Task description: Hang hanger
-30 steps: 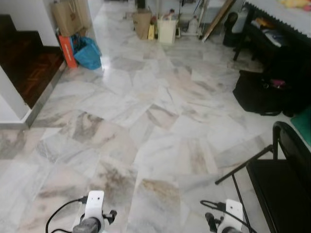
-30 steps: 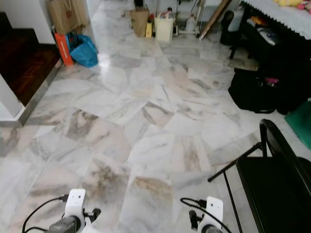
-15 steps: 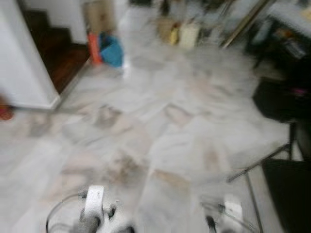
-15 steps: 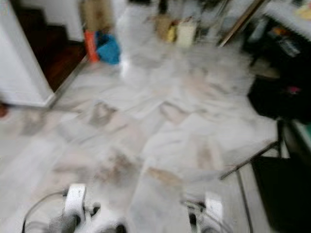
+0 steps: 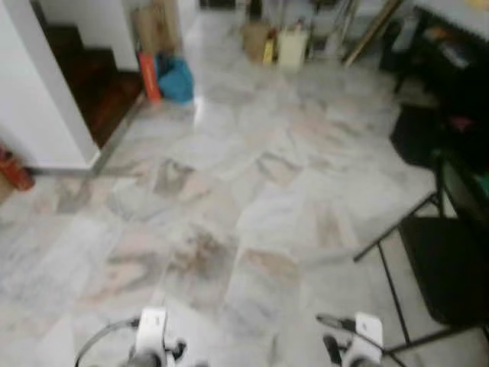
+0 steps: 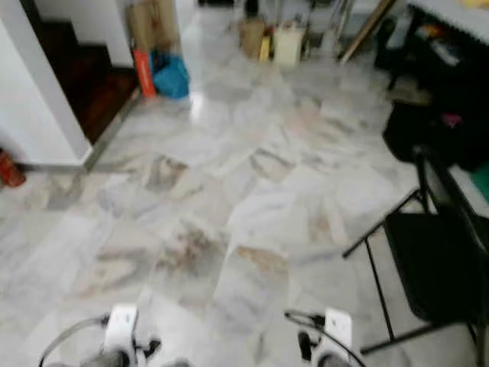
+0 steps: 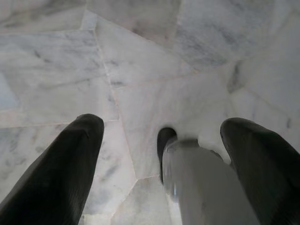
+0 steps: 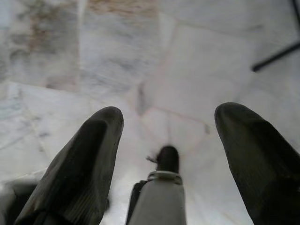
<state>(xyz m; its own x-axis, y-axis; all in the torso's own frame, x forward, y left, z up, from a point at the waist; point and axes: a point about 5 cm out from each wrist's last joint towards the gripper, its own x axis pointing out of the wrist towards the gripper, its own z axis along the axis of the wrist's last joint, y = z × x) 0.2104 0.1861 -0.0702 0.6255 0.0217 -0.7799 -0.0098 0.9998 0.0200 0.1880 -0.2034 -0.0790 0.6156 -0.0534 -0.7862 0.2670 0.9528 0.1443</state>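
Observation:
My left gripper (image 7: 164, 126) hangs over the marble floor (image 5: 252, 191), open, with nothing between its black fingers (image 7: 70, 159). My right gripper (image 8: 169, 115) is also low over the floor and open, and it holds nothing. The tops of both wrists, the left wrist (image 5: 151, 338) and the right wrist (image 5: 365, 340), sit at the bottom edge of the eye views. The eye views are slightly blurred.
A black folding chair (image 5: 447, 267) stands close on the right, with a black bag (image 5: 416, 134) and a dark table (image 5: 451, 53) behind it. A white wall corner (image 5: 38, 99) and dark wooden steps (image 5: 95, 84) are on the left. A blue bag (image 5: 176, 79) and boxes (image 5: 256, 38) lie further back.
The camera has shifted, so the whole scene has slid: the white wall corner has slid further right and a red object has come into view on the left. Both arms still hang low.

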